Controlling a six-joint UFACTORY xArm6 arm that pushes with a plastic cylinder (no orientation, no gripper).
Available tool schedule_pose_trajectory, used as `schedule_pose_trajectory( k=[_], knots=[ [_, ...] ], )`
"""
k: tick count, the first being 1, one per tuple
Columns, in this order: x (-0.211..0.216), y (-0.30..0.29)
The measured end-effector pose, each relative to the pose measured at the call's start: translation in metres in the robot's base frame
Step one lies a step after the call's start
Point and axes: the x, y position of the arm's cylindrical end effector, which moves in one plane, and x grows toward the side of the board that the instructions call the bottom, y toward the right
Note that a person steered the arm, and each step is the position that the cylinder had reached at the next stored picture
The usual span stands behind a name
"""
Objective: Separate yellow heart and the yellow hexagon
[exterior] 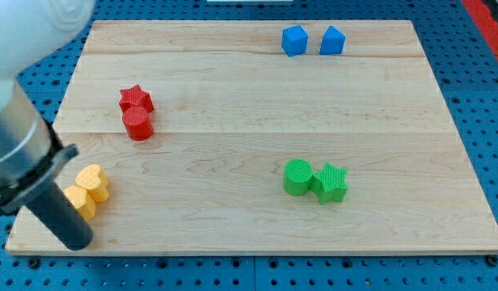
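The yellow heart (93, 181) lies near the board's left edge, low in the view. The yellow hexagon (81, 201) sits just below and left of it, touching it. My dark rod comes down from the view's left, and my tip (76, 240) rests on the board just below the hexagon, close to the board's bottom left corner. The rod partly covers the hexagon's left side.
A red star (136, 99) and a red cylinder (138, 124) touch at the upper left. A green cylinder (297, 177) and a green star (331, 183) touch at the lower right. Two blue blocks (294, 40) (332, 40) stand near the top edge.
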Motion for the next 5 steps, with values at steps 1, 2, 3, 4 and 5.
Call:
schedule_pose_trajectory(
  k=[1, 2, 3, 4, 5],
  knots=[
    [0.003, -0.015],
    [0.011, -0.027],
    [-0.001, -0.036],
    [-0.002, -0.028],
    [-0.002, -0.022]
  ],
)
